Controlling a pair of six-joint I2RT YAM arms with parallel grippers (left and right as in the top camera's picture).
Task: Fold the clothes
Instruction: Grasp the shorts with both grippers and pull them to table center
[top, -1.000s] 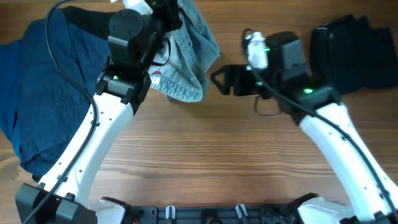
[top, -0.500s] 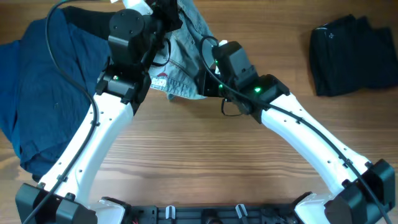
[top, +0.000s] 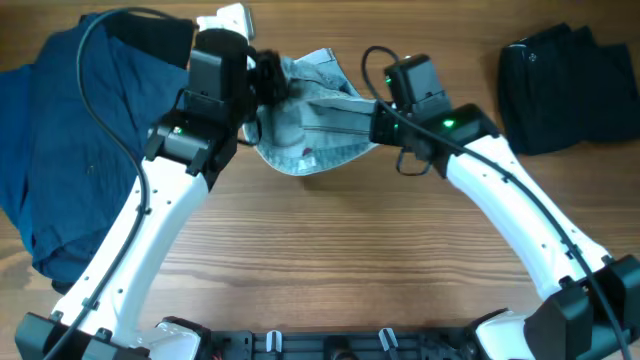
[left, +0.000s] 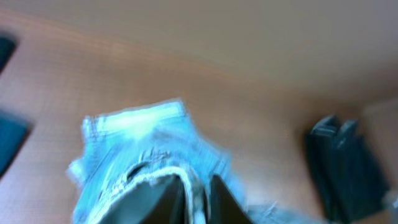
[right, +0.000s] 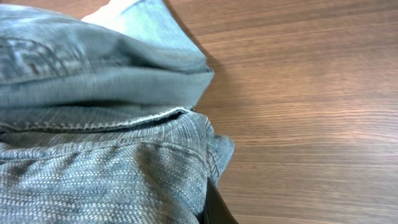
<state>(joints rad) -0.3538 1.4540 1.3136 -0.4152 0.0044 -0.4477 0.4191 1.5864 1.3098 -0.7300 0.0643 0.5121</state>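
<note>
The clothes in hand are faded light-blue denim shorts (top: 312, 125), lifted and stretched between both grippers over the far middle of the table. My left gripper (top: 268, 82) holds their left end. In the blurred left wrist view a denim seam (left: 195, 198) runs between its two dark fingers (left: 163, 200). My right gripper (top: 373, 122) is shut on the right end. In the right wrist view denim (right: 99, 162) fills the left half and hides all but one dark fingertip (right: 216, 208).
A large dark blue garment (top: 70, 150) lies spread at the left of the wooden table (top: 330, 260). A folded black garment (top: 560, 85) sits at the far right, also seen in the left wrist view as the black garment (left: 342, 165).
My right gripper came in from the right, shut on the hanging shorts and pulled them rightward. The shorts went from hanging at the left gripper to stretched between both.
</note>
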